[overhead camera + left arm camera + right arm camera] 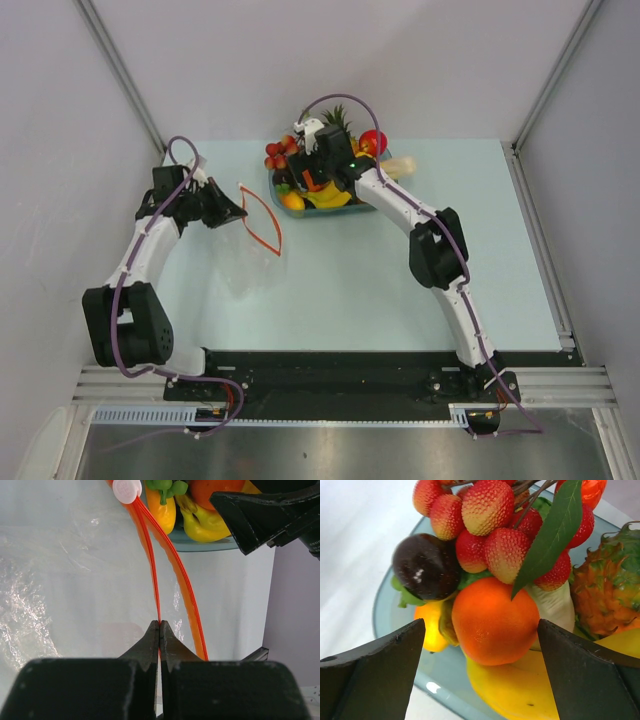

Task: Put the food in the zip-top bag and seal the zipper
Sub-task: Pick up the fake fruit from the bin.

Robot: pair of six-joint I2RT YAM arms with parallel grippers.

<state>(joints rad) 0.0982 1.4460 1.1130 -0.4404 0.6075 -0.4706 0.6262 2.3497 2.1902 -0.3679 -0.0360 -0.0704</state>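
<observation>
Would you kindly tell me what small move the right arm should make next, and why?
Probably lower the right pincer slightly and close on the orange: its open fingers flank it in the tray, while the left pincer, shut on the zipper, holds the zip-top bag open.

Bench: pale blue-green top, flat, walled on three sides. Zip-top bag lies left of centre, clear and crumpled, with the zipper mouth bowed open. Blue-tinted tray sits at the far edge, mid-width, just beside the bag's mouth.
</observation>
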